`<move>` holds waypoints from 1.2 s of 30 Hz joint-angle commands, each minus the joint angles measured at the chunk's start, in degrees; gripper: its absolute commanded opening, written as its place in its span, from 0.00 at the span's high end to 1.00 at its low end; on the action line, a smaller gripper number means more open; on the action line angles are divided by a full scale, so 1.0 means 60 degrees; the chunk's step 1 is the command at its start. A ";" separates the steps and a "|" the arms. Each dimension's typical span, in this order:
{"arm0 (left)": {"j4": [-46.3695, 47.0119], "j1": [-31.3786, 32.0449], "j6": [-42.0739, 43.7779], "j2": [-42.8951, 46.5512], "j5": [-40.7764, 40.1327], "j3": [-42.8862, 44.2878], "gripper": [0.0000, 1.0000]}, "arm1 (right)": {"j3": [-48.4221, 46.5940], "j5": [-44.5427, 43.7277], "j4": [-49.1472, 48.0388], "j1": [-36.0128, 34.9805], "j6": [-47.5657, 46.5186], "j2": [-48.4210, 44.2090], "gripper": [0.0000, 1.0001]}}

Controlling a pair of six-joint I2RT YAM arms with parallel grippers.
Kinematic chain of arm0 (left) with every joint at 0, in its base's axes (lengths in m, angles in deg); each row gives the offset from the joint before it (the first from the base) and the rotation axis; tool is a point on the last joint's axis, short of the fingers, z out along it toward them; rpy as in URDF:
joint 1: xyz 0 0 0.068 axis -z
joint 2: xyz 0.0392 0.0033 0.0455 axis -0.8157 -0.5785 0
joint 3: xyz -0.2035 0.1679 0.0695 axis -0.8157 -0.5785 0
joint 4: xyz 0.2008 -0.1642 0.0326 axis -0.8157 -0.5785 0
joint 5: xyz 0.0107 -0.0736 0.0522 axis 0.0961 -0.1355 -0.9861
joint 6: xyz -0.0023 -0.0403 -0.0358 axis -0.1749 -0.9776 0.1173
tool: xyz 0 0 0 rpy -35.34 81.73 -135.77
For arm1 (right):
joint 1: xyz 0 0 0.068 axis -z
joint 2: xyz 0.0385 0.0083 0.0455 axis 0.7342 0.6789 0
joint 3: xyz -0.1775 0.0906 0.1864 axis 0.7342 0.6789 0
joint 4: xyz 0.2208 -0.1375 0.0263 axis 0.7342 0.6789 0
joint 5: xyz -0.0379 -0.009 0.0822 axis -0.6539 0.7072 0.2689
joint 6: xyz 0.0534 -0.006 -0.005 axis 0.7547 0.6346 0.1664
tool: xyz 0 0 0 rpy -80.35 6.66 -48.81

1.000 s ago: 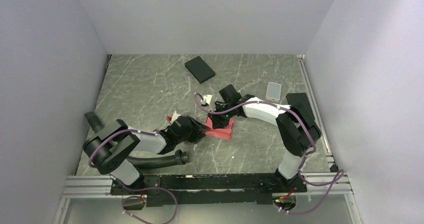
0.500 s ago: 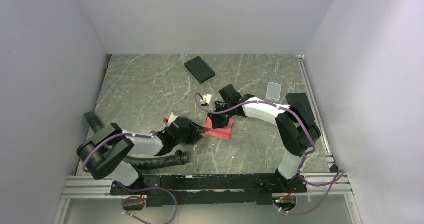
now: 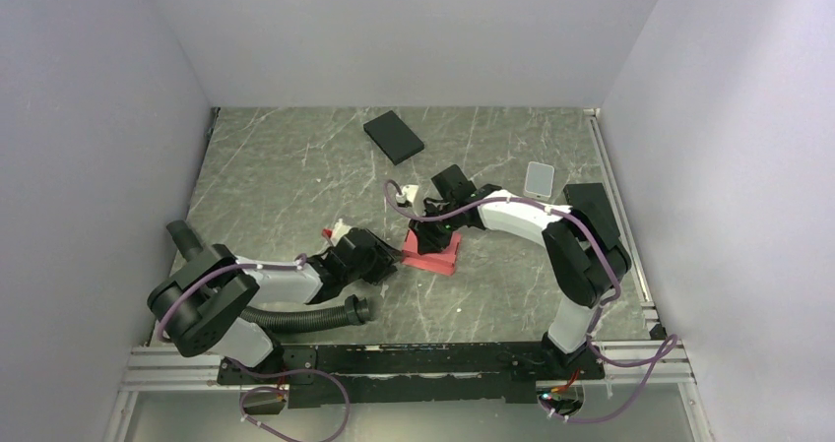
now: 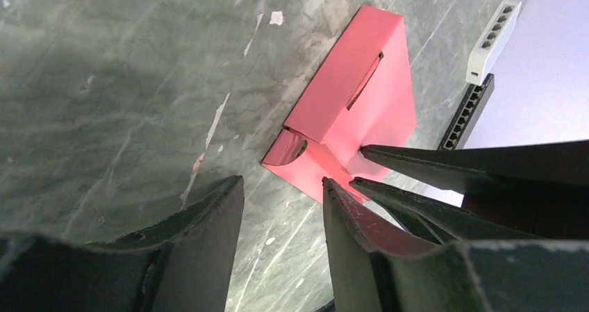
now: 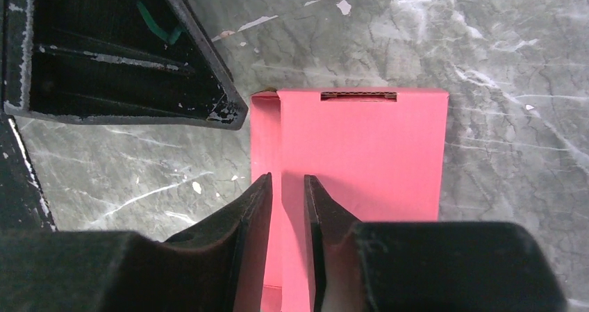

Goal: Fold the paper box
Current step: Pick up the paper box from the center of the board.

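While checking against a second ago, note left pincer (image 4: 281,183) drawn back slightly, now just beside the paper box (image 3: 433,260), jaws apart and empty. Find box lying flat mid-counter (image 3: 295,166). Beyond, log right pincer (image 5: 287,180) with tips on the box astride a crease, nearly closed; cannot tell if pinching. Judge folding well along.

- Left arm (image 3: 266,283): white shell links, black joint housings, 1 purple cable (image 3: 212,277) looped along its length.
- Right arm (image 3: 527,221): same white-and-black build, with a purple cable from the near base to the wrist.
- Left gripper (image 4: 281,183): 2 matt black tapered fingers (image 4: 208,242). The body edges are scuffed and chipped white, with 1 green wire inside.
- Right gripper (image 5: 288,180): 2 black tapered fingers (image 5: 243,222), smooth-faced.
- Base bar (image 3: 394,361): black, at the near edge, on a silver aluminium rail (image 3: 167,368).
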State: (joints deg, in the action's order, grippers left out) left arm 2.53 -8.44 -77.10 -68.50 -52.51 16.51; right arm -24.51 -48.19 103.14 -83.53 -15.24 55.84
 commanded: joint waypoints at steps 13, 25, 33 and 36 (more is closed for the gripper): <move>-0.0825 -0.0013 0.2024 0.0192 -0.0012 0.0593 0.49 | -0.0596 0.0828 0.0756 0.0399 -0.0172 -0.0958 0.54; -0.1104 -0.0012 0.2176 0.0259 0.0182 0.0742 0.51 | -0.1051 0.0779 0.1135 0.0911 -0.0475 -0.0537 0.57; -0.1050 -0.0117 0.2452 0.0351 0.0425 0.0875 0.50 | -0.1013 0.0442 0.1343 0.0761 -0.0747 0.0040 0.68; -0.1031 -0.0262 0.2611 0.0317 0.0618 0.0984 0.49 | -0.0963 0.0177 0.1419 0.0611 -0.0856 0.0315 0.71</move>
State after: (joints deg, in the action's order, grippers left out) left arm -3.77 -8.98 -63.81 -67.69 -50.39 20.12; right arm -29.06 -45.57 110.29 -78.72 -18.78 55.93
